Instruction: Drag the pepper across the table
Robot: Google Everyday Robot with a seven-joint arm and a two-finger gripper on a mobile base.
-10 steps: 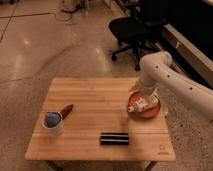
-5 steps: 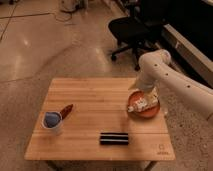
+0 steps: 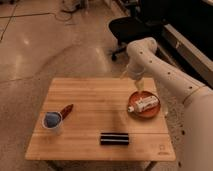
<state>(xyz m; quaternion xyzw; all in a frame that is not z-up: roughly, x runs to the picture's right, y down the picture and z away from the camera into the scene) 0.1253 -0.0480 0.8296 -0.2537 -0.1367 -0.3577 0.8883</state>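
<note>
A black office chair [image 3: 127, 27] is seen on the polished floor behind the table [image 3: 100, 97]. A cup [image 3: 52, 121], a black bar [image 3: 114, 138] and an orange plate [image 3: 150, 115] are set on it. The pepper [image 3: 66, 111] is laid just beside the cup, on its right. The gripper [image 3: 138, 85] is held over the plate's far rim; it is spread.

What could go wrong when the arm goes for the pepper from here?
1. The pepper lies close beside the cup. The gripper, now over the plate at the other end of the table, might knock the cup when it comes down.
2. A drag toward the black bar could shove it along.
</note>
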